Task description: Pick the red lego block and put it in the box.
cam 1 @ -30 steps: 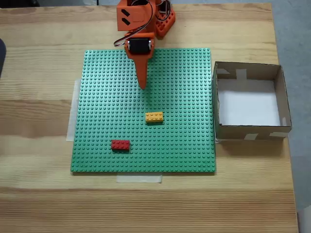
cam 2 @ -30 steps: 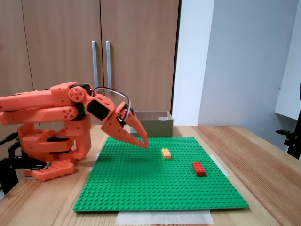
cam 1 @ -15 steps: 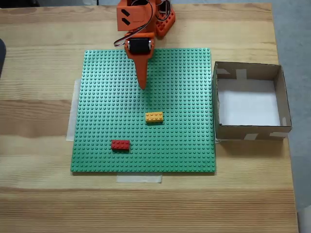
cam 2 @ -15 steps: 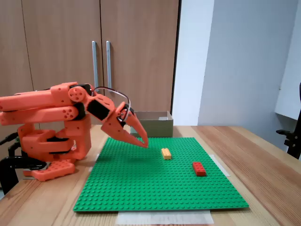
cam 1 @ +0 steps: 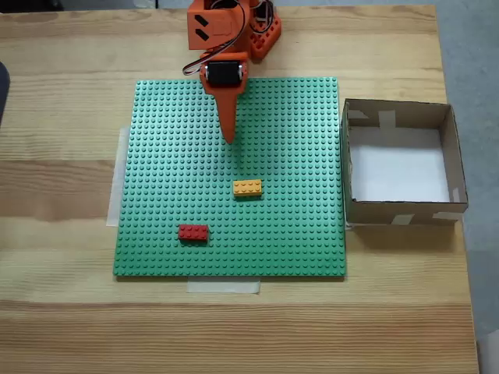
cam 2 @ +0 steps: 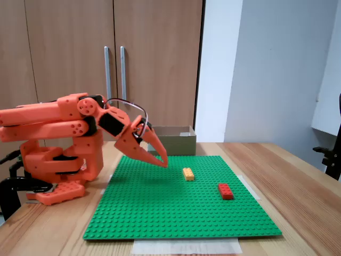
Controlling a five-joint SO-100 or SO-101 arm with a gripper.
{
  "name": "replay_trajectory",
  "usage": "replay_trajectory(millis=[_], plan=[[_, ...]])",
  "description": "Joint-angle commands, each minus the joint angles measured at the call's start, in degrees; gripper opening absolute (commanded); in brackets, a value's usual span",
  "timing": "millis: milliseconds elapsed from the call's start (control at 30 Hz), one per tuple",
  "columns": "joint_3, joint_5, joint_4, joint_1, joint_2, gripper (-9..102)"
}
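**Entry: pick not yet begun — red brick untouched on baseplate**

Item 1. Small red rectangular plastic lego block (cam 1: 192,232): lies flat on the green studded plastic baseplate (cam 1: 288,125), near the baseplate's lower-left corner in the top-down fixed view; free of any contact. Also visible in the side fixed view (cam 2: 225,191).

Item 2. Small yellow-orange plastic brick (cam 1: 247,187): on the same baseplate, between the red block and the gripper; not the target.

Item 3. Orange two-finger gripper (cam 1: 228,139): poised over the baseplate's upper half, well apart from the red block, tips angled down. Fingers appear pressed together into a single point, holding nothing.

Item 4. Square brown cardboard box with white floor (cam 1: 458,167): just beside the baseplate's right edge, empty as far as visible.

Step, judged: approach stage. The next move calls for spreading the fingers, reaching past the yellow-orange brick, and descending squarely over the red block.

Obscured: the box interior is hidden in the side view; the arm's base is cut off at the top edge of the top-down view.
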Motion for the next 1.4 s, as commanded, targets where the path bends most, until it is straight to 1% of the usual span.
replay_trajectory(millis=[0,367,533,800,1033,1067,1167,1233,1367], plan=[[0.35,-0.35,0.09,0.0,0.53,-1],[0.35,-0.53,0.09,-0.18,0.53,-1],[-0.18,1.41,0.09,1.05,-0.26,-1],[-7.47,3.96,5.45,1.93,-1.85,-1],[-18.98,2.11,6.5,5.01,-15.64,-1],[-24.96,0.0,6.77,5.89,-23.12,-1],[-32.52,-0.18,7.29,7.47,-31.03,-1],[-37.97,0.44,8.7,8.26,-36.21,-1],[-47.72,-1.76,12.04,8.7,-45.97,-1]])
